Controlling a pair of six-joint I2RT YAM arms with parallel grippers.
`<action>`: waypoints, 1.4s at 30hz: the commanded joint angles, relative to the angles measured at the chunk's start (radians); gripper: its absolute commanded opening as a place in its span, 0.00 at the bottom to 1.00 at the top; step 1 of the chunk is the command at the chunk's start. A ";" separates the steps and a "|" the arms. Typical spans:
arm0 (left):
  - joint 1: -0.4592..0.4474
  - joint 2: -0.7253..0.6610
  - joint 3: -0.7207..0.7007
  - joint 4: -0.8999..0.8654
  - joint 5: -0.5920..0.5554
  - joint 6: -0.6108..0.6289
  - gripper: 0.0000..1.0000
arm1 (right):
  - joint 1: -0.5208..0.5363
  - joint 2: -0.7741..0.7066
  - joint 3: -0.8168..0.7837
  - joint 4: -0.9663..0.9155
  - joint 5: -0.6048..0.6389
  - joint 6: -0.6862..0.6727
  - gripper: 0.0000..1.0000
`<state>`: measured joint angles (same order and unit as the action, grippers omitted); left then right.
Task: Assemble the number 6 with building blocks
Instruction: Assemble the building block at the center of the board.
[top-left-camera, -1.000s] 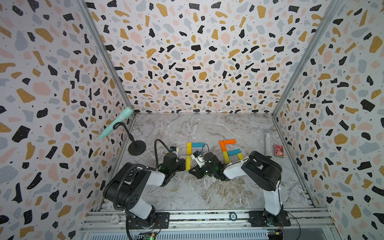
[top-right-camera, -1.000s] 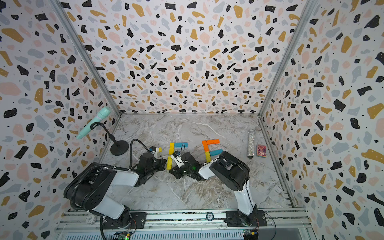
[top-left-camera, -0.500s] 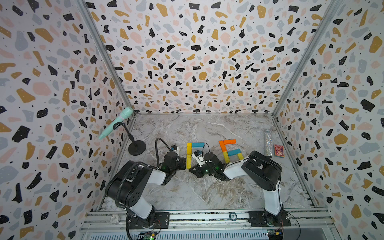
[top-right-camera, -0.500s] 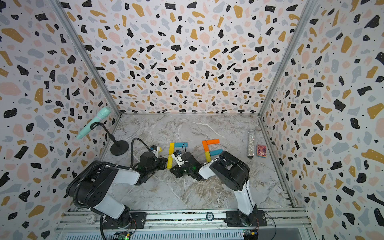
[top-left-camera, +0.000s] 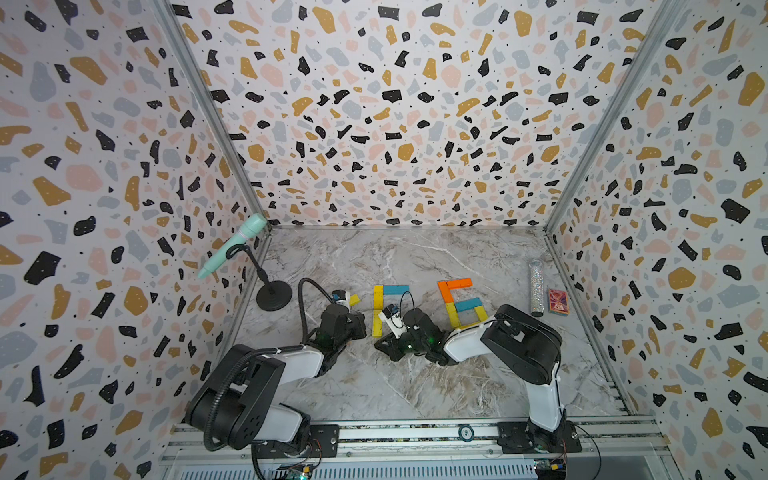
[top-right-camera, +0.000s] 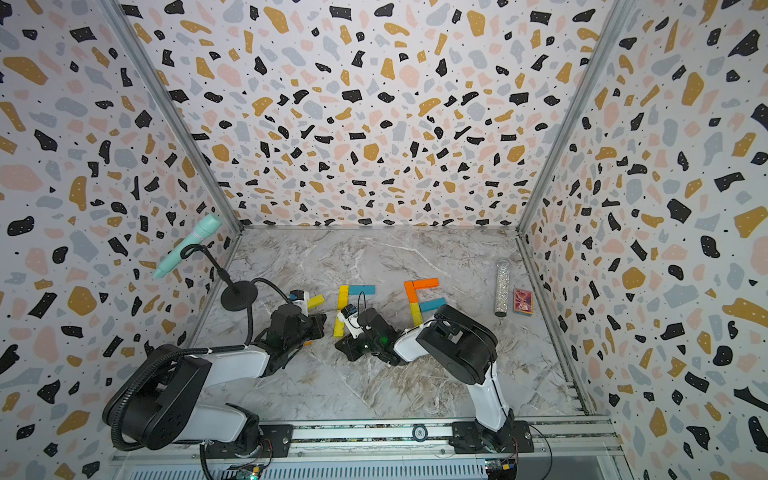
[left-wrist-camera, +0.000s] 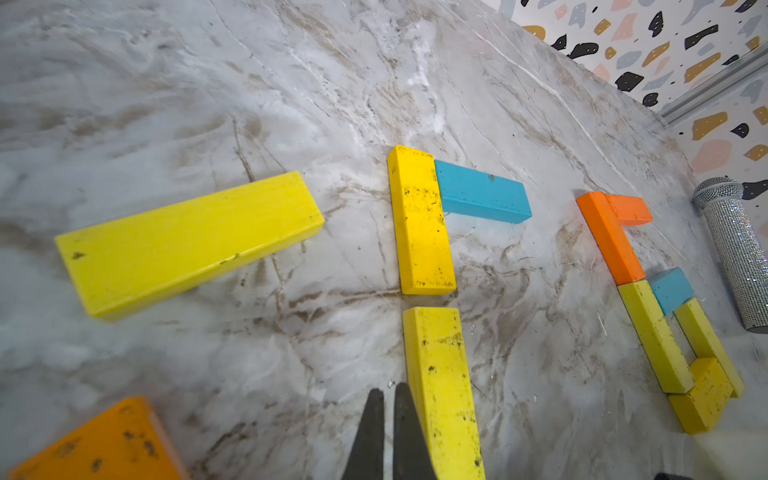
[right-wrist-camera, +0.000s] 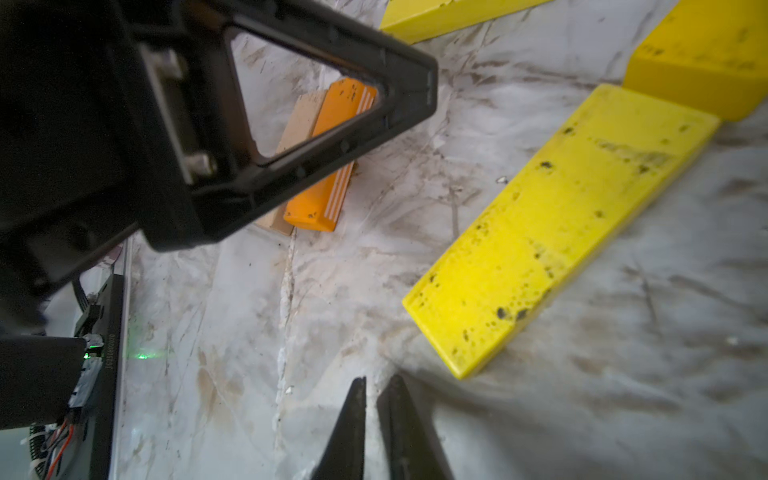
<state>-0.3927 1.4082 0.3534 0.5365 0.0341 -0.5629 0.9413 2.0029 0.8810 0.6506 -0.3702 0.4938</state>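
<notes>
Risk: the left gripper (left-wrist-camera: 388, 390), pressed together empty just beside the lower yellow plank (left-wrist-camera: 440, 390) lying flat on the marble table (left-wrist-camera: 166, 104), or the right gripper (right-wrist-camera: 374, 380), nearly closed on nothing near its end, may knock it askew from the upper yellow plank (left-wrist-camera: 422, 220).

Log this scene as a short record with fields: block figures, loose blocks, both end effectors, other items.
finished six: orange, blue and yellow blocks, closed loop, near the glittery tube
second figure: upper yellow block with blue block touching at its far end; lower yellow block in line, small gap between
loose blocks: loose yellow block; orange block against pale wooden block
left end effector: shut, empty, beside the lower yellow block
right end effector: jaws nearly together, empty, near that block's end
other items: red box, microphone on stand
</notes>
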 joint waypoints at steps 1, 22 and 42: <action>0.008 -0.010 -0.022 -0.004 -0.017 0.009 0.00 | -0.013 0.023 0.021 -0.036 0.001 0.014 0.15; 0.009 -0.028 -0.033 -0.001 -0.020 0.011 0.00 | -0.042 0.057 0.036 -0.049 -0.008 0.017 0.15; 0.042 -0.360 0.039 -0.341 -0.209 0.020 0.28 | 0.005 -0.152 0.129 -0.266 0.092 -0.123 0.36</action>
<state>-0.3717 1.1305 0.3466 0.3122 -0.0746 -0.5518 0.9371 1.9396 0.9306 0.5114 -0.3267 0.4461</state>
